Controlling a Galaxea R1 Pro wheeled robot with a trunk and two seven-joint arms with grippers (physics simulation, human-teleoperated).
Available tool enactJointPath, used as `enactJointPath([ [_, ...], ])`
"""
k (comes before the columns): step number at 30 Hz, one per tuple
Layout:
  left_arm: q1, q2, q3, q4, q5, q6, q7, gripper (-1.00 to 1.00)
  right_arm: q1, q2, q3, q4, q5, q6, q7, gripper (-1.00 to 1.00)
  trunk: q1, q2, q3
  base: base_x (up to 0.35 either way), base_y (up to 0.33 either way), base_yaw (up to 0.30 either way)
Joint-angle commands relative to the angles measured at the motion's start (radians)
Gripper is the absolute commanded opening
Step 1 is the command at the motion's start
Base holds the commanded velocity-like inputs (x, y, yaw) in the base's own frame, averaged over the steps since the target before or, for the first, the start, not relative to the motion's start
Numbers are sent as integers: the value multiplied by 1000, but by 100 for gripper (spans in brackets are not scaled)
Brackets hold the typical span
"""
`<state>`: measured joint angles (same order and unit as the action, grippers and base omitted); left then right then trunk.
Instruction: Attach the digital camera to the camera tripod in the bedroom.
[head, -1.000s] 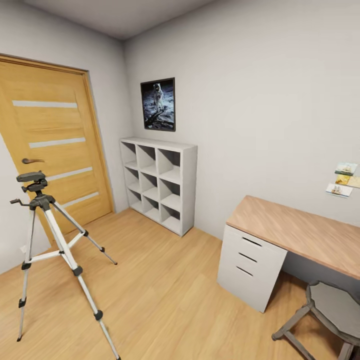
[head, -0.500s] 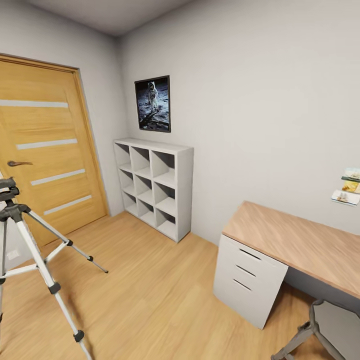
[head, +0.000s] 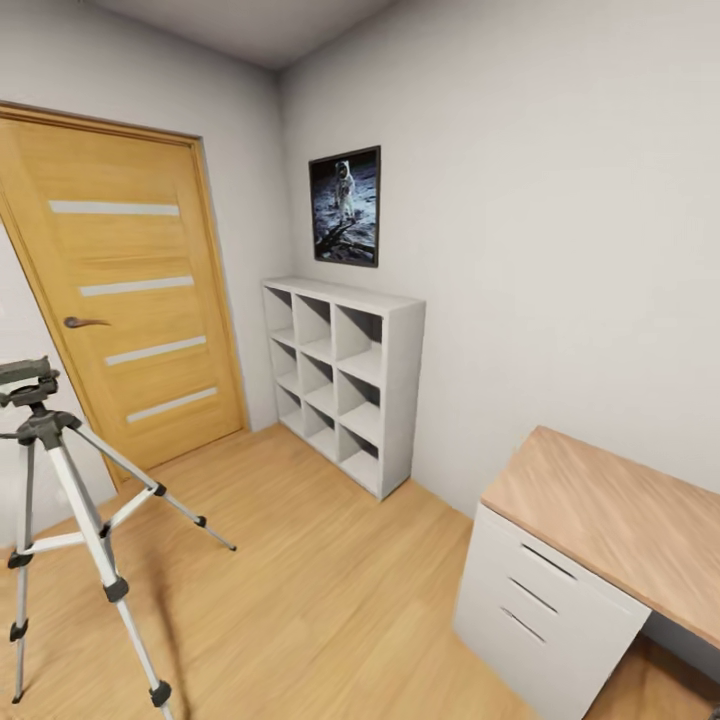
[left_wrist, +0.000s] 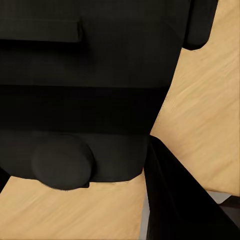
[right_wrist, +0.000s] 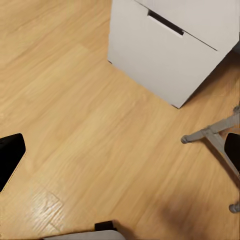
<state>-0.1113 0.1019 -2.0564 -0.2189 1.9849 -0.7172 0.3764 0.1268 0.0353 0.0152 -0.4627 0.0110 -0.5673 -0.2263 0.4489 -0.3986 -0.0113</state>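
Note:
The camera tripod (head: 45, 428) stands on the wood floor at the left of the head view, silver legs spread, black head on top with nothing mounted on it. In the left wrist view a black boxy body with a rounded bulge, the digital camera (left_wrist: 90, 90), sits very close between the fingers of my left gripper (left_wrist: 82, 187). One black finger (left_wrist: 175, 200) lies against its side, so the gripper looks shut on it. My right gripper (right_wrist: 120, 152) hangs open over bare floor, its fingertips (right_wrist: 10, 155) far apart at the view's edges.
A closed wooden door (head: 130, 300) is behind the tripod. White cube shelving (head: 402, 400) stands against the far wall under a framed astronaut poster (head: 345, 205). A wood-topped desk (head: 620, 520) with a white drawer unit (head: 540, 610) is at the right. Grey chair legs (right_wrist: 212, 132) stand beside the drawer unit (right_wrist: 170, 45).
The head camera has swung: the whole picture shifted left, then back right. The chair and the wall photos have left the head view. The tripod itself has not moved.

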Motion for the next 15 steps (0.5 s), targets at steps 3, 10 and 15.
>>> enactJointPath([
  [3,-2,1,-8,-5,-2,-2,10,-100,1,0,2,-2,1,0,-5,100,1,-1,-1,221,-8,284],
  [10,-2,1,-8,-5,-2,-2,10,-100,1,0,2,-2,1,0,-5,100,1,-1,-1,43,-2,285],
  [15,-2,1,-8,-5,-2,-2,10,-100,1,0,2,-1,1,0,-5,100,1,-1,-1,5,0,285],
])
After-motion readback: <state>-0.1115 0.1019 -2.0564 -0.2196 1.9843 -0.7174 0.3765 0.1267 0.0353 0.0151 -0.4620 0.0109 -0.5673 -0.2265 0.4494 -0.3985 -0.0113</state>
